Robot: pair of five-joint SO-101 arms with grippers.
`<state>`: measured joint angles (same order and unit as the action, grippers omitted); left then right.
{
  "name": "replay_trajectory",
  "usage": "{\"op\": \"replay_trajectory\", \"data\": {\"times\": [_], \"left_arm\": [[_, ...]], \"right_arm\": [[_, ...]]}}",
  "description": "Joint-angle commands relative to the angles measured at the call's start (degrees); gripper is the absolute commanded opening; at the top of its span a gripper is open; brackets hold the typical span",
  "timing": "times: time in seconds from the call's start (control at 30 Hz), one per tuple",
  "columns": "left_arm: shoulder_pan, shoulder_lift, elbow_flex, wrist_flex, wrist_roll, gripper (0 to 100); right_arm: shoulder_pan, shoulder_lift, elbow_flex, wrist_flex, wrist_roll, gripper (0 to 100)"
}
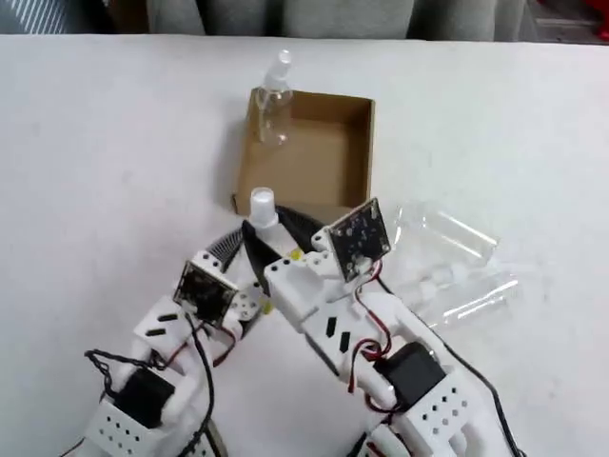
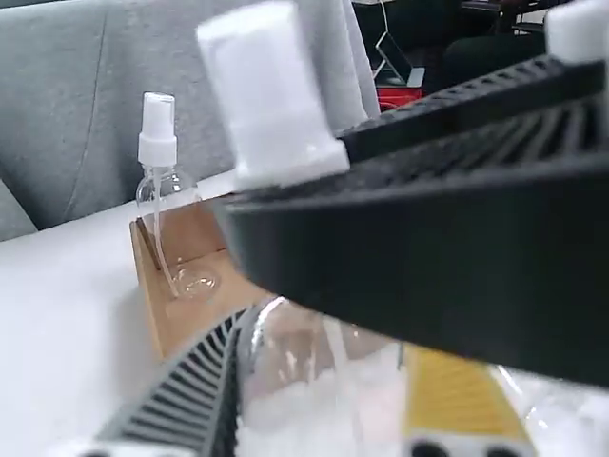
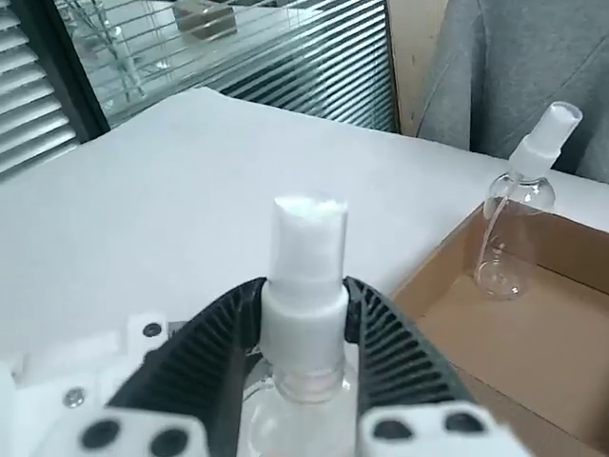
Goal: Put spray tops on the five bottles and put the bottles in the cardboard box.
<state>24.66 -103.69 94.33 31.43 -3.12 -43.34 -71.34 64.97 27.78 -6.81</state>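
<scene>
A clear bottle (image 2: 314, 371) with a white spray top (image 1: 264, 205) stands upright just in front of the cardboard box (image 1: 354, 124). My left gripper (image 1: 247, 249) is shut on the bottle's body. My right gripper (image 3: 304, 333) is shut on the collar of the spray top (image 3: 306, 257), one black finger on each side; in the high view the right gripper (image 1: 276, 233) comes in from the right. A second bottle (image 1: 273, 105) with its spray top on stands inside the box at the far left corner, also seen as the boxed bottle (image 3: 514, 224) (image 2: 164, 209).
Clear bottles (image 1: 457, 262) lie on their sides on the white table (image 1: 114, 152) to the right of the arms. The box floor (image 1: 314, 162) is bare apart from the one bottle. A grey backdrop lies beyond the table's far edge.
</scene>
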Motion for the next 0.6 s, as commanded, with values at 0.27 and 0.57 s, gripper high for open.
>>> {"op": "replay_trajectory", "data": {"times": [0.27,0.57], "left_arm": [[0.40,-1.01,-1.14,-0.62,-0.70,2],[0.40,-1.01,-0.79,-0.70,-0.53,2]], "right_arm": [[-0.48,-0.84,-0.97,4.53,-1.49,29.4],[-0.48,-4.79,-8.79,9.98,-1.23,29.6]]}}
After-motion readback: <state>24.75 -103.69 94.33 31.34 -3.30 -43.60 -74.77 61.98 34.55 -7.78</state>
